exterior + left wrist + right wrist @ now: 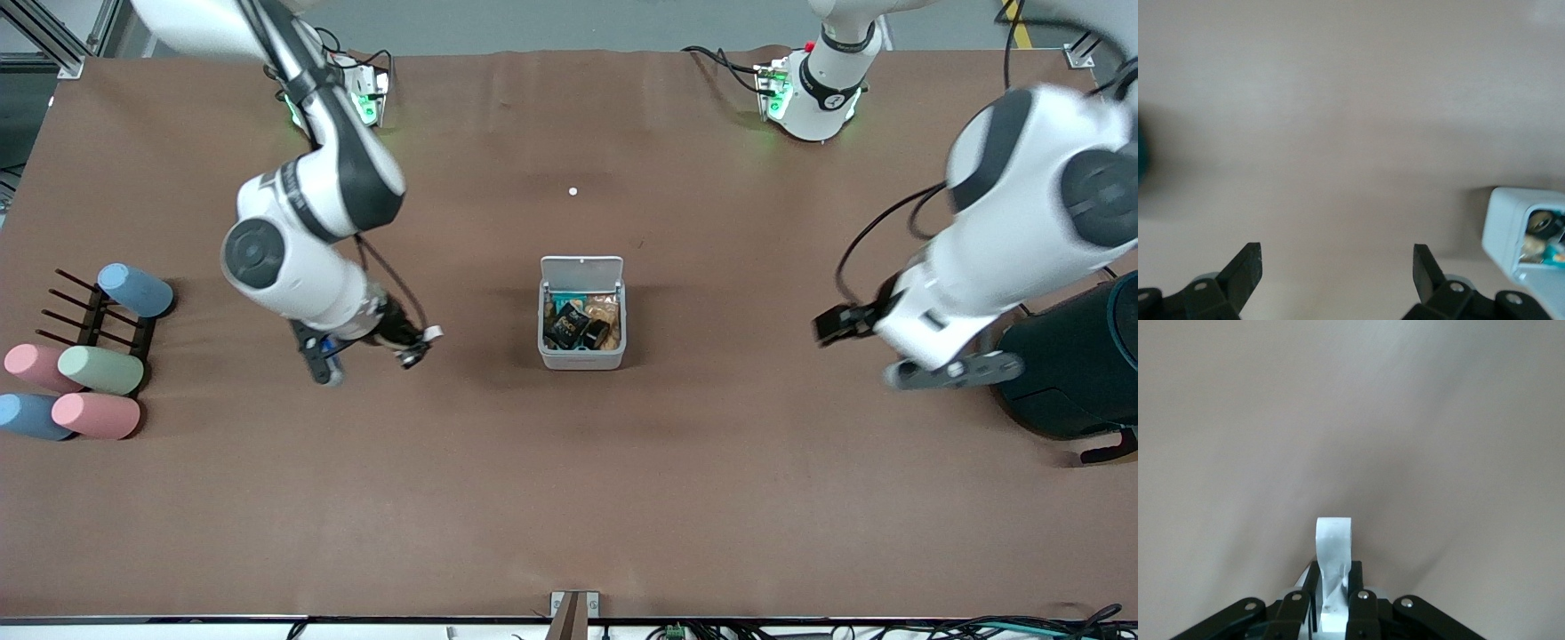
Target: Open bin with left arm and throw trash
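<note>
The small white-grey bin (582,356) stands mid-table with its lid (582,270) swung up and open. Inside lie snack packets, a black wrapper with pale print (565,325) and a dark round piece (596,334). My right gripper (416,345) is over bare table toward the right arm's end, shut on the short white paper strip (433,332); the strip (1333,543) sticks out between its fingers (1355,580). My left gripper (829,326) is open and empty, between the bin and the teal container; its wrist view shows spread fingertips (1248,265) and the bin (1511,223).
A large dark teal round container (1071,364) stands at the left arm's end. A black rack (93,322) with several pastel cups (100,369) sits at the right arm's end. A tiny white dot (573,191) lies nearer the arm bases than the bin.
</note>
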